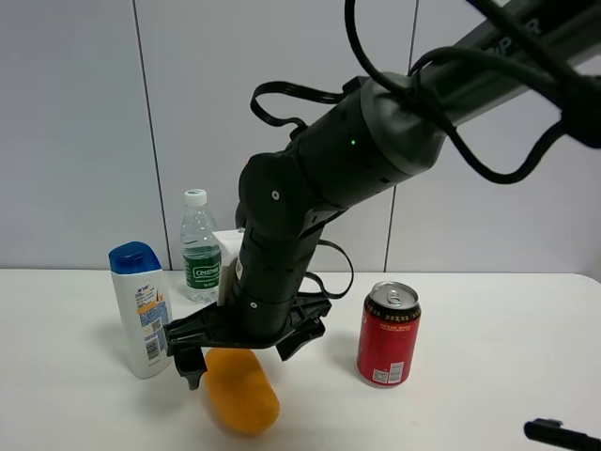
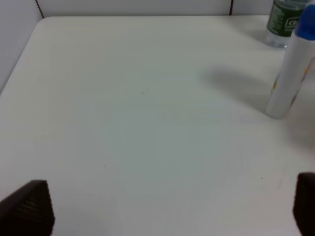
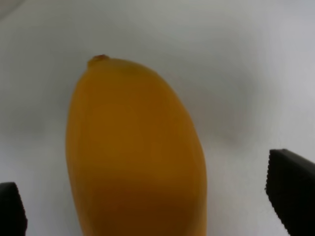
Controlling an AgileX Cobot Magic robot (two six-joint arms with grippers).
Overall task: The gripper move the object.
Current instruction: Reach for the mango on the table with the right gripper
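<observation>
The object, a smooth orange-yellow mango [image 1: 242,390], lies on the white table [image 1: 488,310] in front of the arm. My right gripper [image 1: 244,366], on a wide black crossbar, hangs right over it, open. In the right wrist view the mango [image 3: 135,152] fills the space between the two black fingertips [image 3: 293,191], and a gap shows on each side. My left gripper [image 2: 167,206] is open over bare table and holds nothing. It does not show in the exterior view.
A red soda can [image 1: 388,334] stands right of the mango. A white bottle with a blue cap [image 1: 141,310] [image 2: 290,73] stands to its left. A water bottle [image 1: 200,249] [image 2: 285,19] stands behind. A black part [image 1: 559,434] shows at the front right.
</observation>
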